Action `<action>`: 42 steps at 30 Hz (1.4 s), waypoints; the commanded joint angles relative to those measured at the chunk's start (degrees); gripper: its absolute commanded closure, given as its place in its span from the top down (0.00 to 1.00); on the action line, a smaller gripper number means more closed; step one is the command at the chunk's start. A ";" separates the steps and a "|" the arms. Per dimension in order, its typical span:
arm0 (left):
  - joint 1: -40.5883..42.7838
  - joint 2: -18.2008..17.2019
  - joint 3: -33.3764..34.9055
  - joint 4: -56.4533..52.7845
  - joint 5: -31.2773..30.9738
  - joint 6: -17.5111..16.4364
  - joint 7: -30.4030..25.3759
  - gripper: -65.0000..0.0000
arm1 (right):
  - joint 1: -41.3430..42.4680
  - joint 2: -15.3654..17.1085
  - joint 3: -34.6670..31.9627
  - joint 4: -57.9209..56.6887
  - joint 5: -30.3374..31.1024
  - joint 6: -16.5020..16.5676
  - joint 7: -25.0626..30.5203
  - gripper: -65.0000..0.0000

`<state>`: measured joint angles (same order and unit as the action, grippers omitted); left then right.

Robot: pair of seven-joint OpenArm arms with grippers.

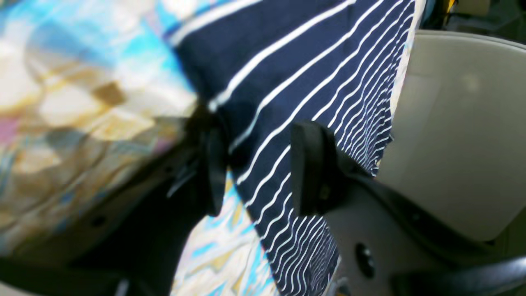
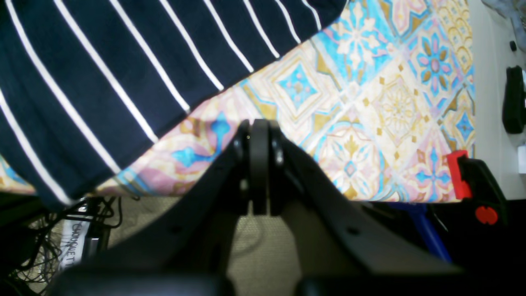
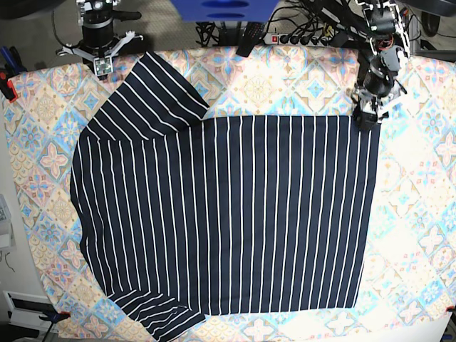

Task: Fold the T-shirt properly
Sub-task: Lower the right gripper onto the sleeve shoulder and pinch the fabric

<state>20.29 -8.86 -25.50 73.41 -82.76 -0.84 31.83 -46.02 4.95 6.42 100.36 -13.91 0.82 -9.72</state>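
Note:
The dark navy T-shirt [image 3: 228, 214] with thin white stripes lies spread flat on the tablecloth, hem to the right and sleeves to the left in the base view. My left gripper [image 3: 367, 117] is at the shirt's far right corner. In the left wrist view its fingers [image 1: 308, 168] stand apart, the gripper [image 1: 261, 168] is open, and flat striped cloth [image 1: 287, 61] shows between them. My right gripper [image 3: 102, 65] sits at the far left, just beyond the upper sleeve. The right wrist view shows it [image 2: 259, 123] shut on nothing, beside the shirt's edge [image 2: 82, 74].
A pastel patterned tablecloth [image 3: 285, 85] covers the table. Red clamps [image 2: 458, 174] pin its edge, one at the far left [image 3: 8, 87]. A power strip [image 3: 299, 37] and cables lie behind the table. Tangled cables [image 2: 41, 246] hang below the table edge.

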 commanded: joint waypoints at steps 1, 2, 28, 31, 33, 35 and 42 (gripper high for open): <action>0.15 -0.41 -0.13 0.13 0.61 0.80 0.21 0.38 | -0.62 0.37 0.49 0.96 -0.02 -0.42 1.06 0.00; -0.12 -0.41 -0.13 0.04 0.61 0.80 0.30 0.38 | -0.62 0.37 0.49 0.96 -0.02 -0.42 1.06 0.00; -1.17 -1.03 -0.13 0.31 0.17 0.62 7.15 0.00 | -0.44 0.37 0.13 5.97 4.11 -0.42 -0.70 0.08; -0.38 -1.91 -0.13 1.80 -0.18 0.62 7.15 0.00 | 2.55 0.37 0.05 6.41 11.85 -0.42 -7.74 0.17; 0.58 -1.99 -0.13 4.35 -0.18 0.62 7.15 0.00 | 4.22 0.63 -0.13 6.76 18.53 -0.42 -12.13 0.22; 0.76 -1.99 -0.13 6.11 -0.18 0.62 7.15 0.00 | 5.45 0.63 -0.04 7.56 24.77 -0.42 -15.38 0.26; 1.02 -2.08 -0.13 6.20 0.08 0.62 7.15 0.00 | 10.11 0.72 0.31 7.12 39.45 -0.42 -24.53 0.31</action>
<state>21.26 -10.28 -25.34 78.81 -82.26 0.45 39.03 -35.57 5.26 6.39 106.69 25.56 0.08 -35.57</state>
